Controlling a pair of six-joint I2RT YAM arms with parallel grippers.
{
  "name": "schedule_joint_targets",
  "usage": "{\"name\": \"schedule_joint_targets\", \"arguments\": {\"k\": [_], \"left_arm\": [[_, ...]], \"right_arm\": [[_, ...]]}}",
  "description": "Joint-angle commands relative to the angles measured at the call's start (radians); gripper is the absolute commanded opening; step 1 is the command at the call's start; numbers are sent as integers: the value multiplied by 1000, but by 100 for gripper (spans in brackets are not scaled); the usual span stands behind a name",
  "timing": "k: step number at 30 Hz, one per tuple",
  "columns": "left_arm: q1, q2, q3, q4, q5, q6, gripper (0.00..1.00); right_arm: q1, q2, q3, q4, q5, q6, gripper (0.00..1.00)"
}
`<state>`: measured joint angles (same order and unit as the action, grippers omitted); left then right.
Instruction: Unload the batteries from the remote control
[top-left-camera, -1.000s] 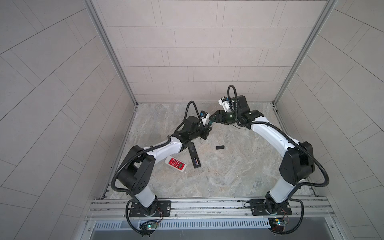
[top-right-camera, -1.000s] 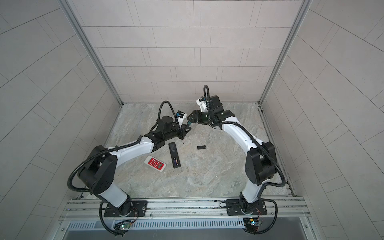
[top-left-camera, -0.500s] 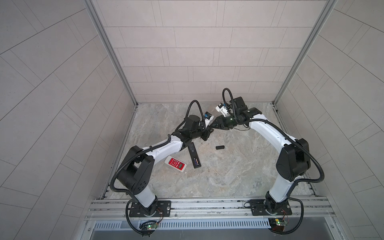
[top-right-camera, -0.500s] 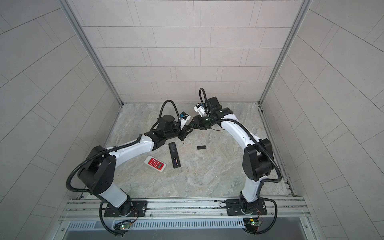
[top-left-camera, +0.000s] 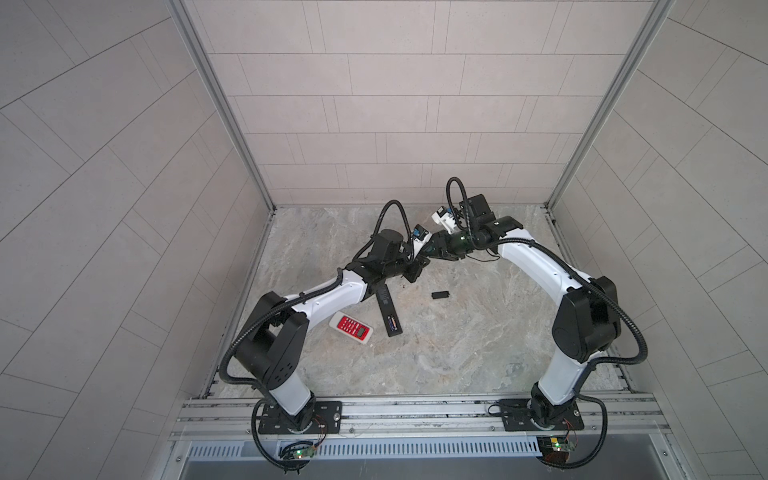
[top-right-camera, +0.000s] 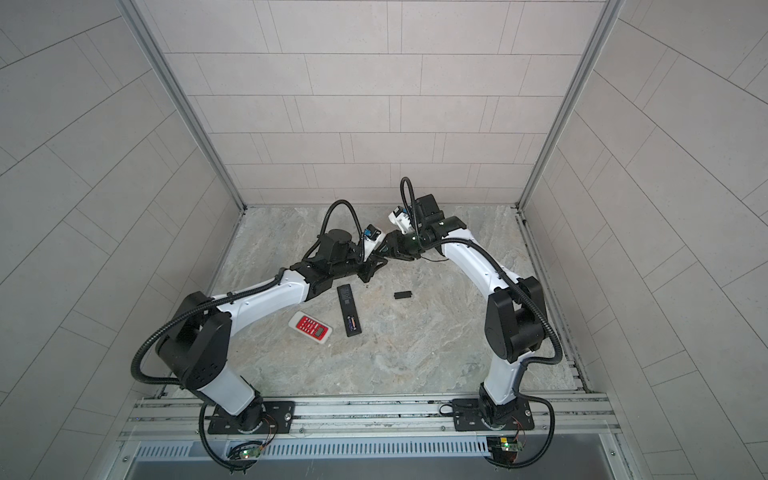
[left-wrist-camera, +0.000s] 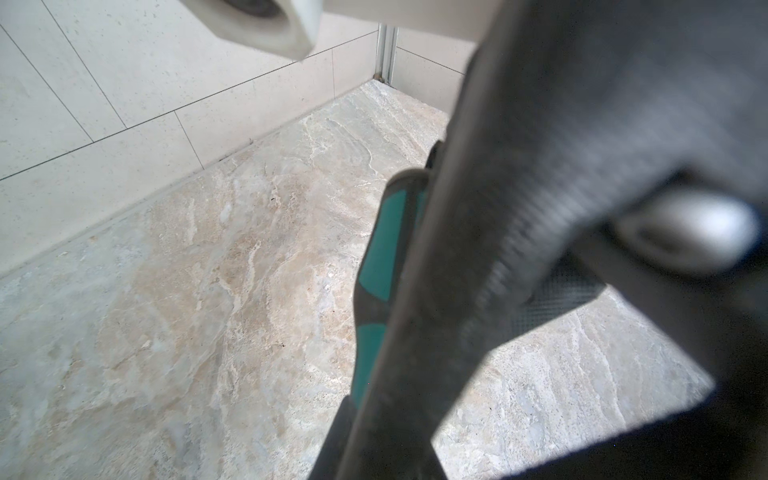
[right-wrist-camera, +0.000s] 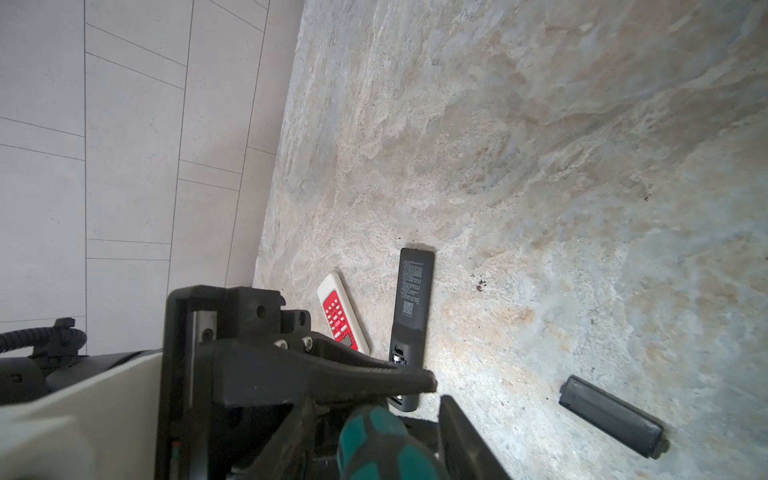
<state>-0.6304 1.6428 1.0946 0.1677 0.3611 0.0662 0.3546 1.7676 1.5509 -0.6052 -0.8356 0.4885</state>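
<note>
Two robot arms meet in mid-air beyond the far end of a long black plastic remote control (top-left-camera: 384, 301) lying on the marbled stone bench (top-left-camera: 457, 357). The left gripper (top-left-camera: 417, 266) has its fingers pressed together on a green-handled screwdriver (right-wrist-camera: 386, 440). The right gripper (top-left-camera: 441, 250) sets its fingers either side of the handle — clamped or not, I cannot tell. The small dark batteries (top-left-camera: 391, 322) sit in the remote's open bay. A mistimed release would drop the tool.

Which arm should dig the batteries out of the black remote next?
Probably right: the screwdriver has its green handle inside the right gripper, ready for prying; the left gripper merely holds it out.
</note>
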Motion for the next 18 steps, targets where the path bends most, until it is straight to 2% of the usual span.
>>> {"name": "schedule_joint_targets", "arguments": {"k": [1,5,11,16,18], "left_arm": [[-12,-17,38,70,19,6,0],[-13,-12,44,69,10,10,0],[-13,-9,55,50,3,25,0],[-14,-7,64,45,6,35,1],[-12,-10,62,39,6,45,4]], "right_arm": [[6,1,-12,38,-19,38,43],[4,-6,-11,14,-20,21,36],[4,-4,-1,-46,-28,-29,34],[3,-2,0,-49,-21,-31,26],[1,-7,1,-41,-10,-28,25]]}}
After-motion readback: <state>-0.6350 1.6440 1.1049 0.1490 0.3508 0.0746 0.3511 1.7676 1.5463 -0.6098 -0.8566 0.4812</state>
